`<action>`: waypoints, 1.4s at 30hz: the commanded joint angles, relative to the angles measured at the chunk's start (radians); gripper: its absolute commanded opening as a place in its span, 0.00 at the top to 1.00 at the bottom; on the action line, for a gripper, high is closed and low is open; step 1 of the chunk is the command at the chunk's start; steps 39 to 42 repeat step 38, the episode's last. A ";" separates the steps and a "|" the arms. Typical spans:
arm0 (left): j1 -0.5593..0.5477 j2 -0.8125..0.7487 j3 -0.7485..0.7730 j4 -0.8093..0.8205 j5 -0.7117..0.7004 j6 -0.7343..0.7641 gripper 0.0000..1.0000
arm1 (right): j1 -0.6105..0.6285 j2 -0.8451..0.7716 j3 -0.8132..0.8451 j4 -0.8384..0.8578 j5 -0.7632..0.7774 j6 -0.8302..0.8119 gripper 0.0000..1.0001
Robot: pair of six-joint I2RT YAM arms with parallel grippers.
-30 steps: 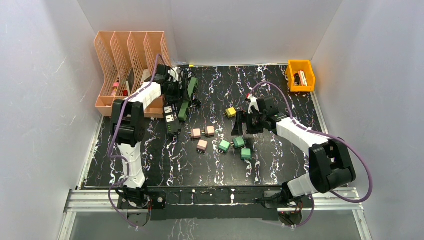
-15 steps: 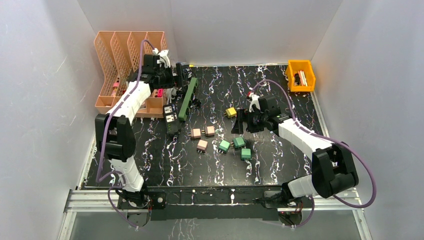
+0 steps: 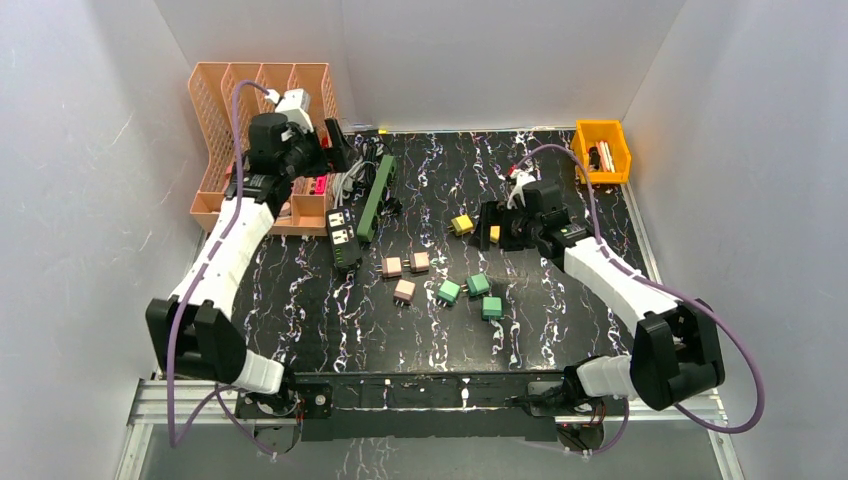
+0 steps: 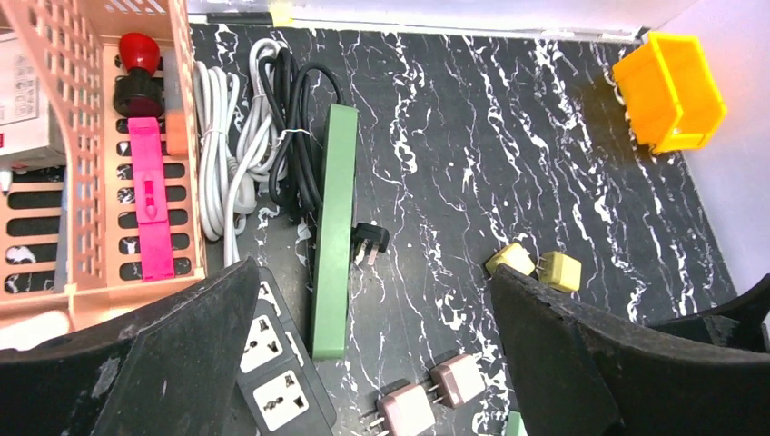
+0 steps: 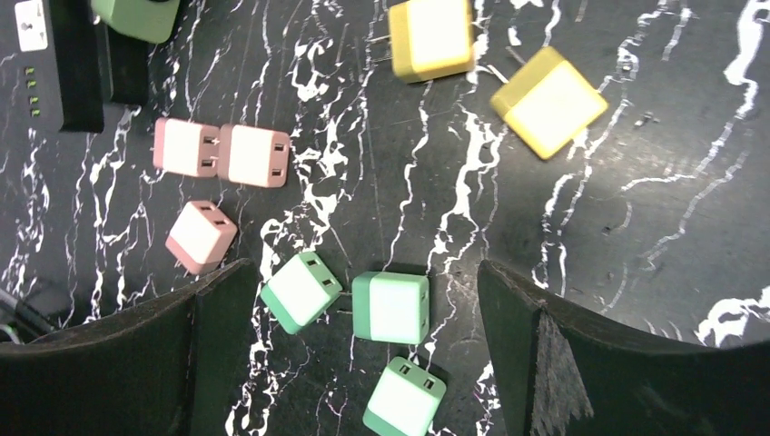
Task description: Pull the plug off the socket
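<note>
**Both arms pulled back, nothing held**

Since one second ago the left arm has swung up and back from the strip toward the peach plastic lattice file rack. The right arm has shifted a little away from the green cube adapters toward the yellow cube adapters.

The left gripper hangs high above the marbled black table. Its fingers are spread wide with nothing between them. From that height its wrist camera takes in the back of the work area, which I read as a check of the result rather than a reach.

The long green power strip lies flat, pointing away from the arms. The black three-pin plug rests on the table touching the strip's right side. Its pale pins show bare, so it appears to be out of the socket. The coiled black cable and a grey cable sit bundled between strip and rack. I cannot trace which lead feeds the plug.

A black socket block with white outlets lies just left of the strip's near end.

The right gripper hovers over the loose adapters, also spread and empty. It touches none of them. It sits well apart from the strip, probably kept clear of the left arm's work.

Judgement: the pull looks done.
</note>
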 commanded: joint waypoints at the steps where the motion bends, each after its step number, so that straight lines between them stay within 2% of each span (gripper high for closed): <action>1: 0.016 -0.099 -0.024 -0.009 -0.002 -0.001 0.02 | -0.001 -0.067 0.036 0.033 0.121 0.062 0.02; 7: 0.018 -0.229 -0.096 -0.054 0.047 0.011 0.02 | -0.001 -0.152 0.016 0.038 0.269 0.113 0.02; 12: 0.018 -0.331 -0.135 -0.127 -0.043 0.004 0.02 | -0.001 -0.232 -0.027 0.061 0.375 0.137 0.02; 17: 0.018 -0.440 -0.198 -0.111 -0.074 0.041 0.01 | -0.001 -0.261 -0.044 0.095 0.462 0.202 0.02; 26: 0.017 -0.483 -0.225 -0.102 -0.080 0.060 0.02 | -0.002 -0.308 -0.077 0.194 0.568 0.223 0.02; 42: 0.016 -0.472 -0.167 -0.151 0.013 0.058 0.02 | -0.001 -0.346 -0.092 0.172 0.554 0.179 0.02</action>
